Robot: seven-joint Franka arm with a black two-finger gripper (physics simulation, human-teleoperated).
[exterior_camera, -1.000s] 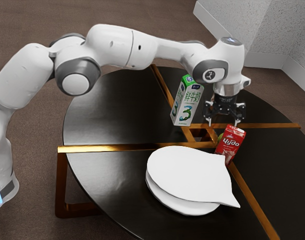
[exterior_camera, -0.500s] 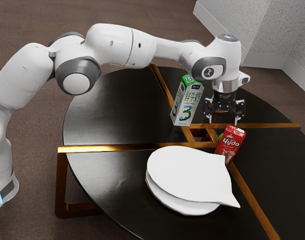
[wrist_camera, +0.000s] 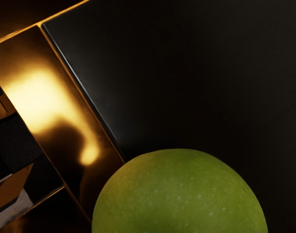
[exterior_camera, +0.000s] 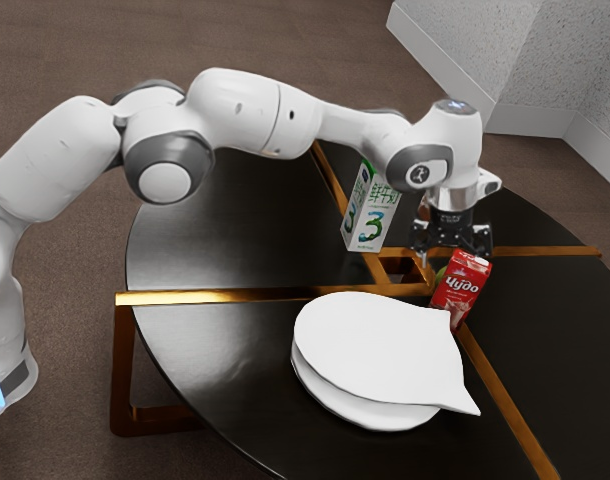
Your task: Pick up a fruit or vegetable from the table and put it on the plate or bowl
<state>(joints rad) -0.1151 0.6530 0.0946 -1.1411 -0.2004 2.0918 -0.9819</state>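
The black two-finger tool [exterior_camera: 450, 243] is hovering open beside a green-and-white carton [exterior_camera: 370, 212], just behind a red juice carton [exterior_camera: 461, 287]. The wrist view is showing a round green apple [wrist_camera: 179, 194] below it.

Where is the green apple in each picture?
Exterior view: the green apple peeks out beside the red carton, just below the gripper.
Wrist view: the green apple looks big and round, close under the hand.
Shared landmark: the table's gold strip runs right beside the apple in both views.
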